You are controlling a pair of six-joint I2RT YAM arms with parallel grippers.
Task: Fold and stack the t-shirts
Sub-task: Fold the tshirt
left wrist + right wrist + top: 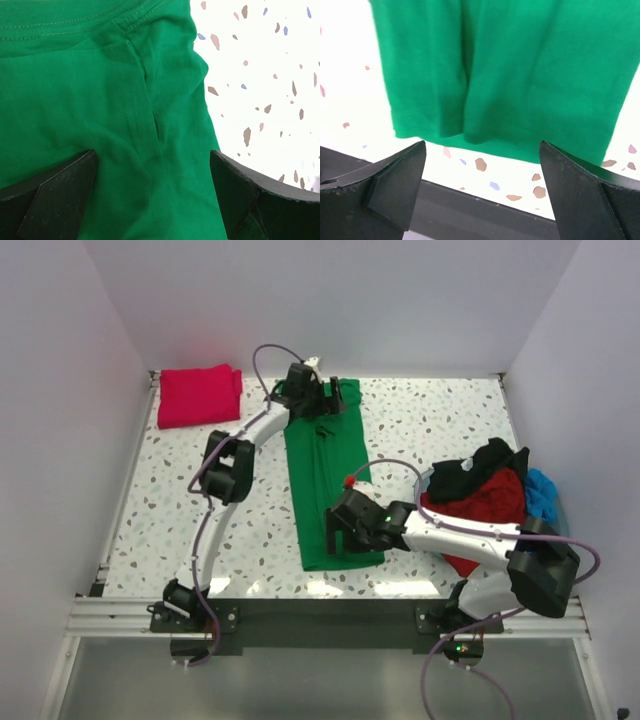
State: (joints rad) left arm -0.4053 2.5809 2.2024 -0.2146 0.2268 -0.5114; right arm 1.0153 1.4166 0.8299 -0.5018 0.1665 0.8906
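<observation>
While wrist views show green t-shirt [100, 100], overhead adds crimson t-shirt [198, 395] (folded).

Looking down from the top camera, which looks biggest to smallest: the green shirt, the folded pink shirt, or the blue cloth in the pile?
1. Green shirt, laid out long.
2. Folded pink shirt.
3. Blue cloth, though only part of it shows, so its true size is unsure.

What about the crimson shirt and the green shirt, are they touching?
Apart. The top view shows speckled table between the crimson shirt and the green shirt.
</observation>
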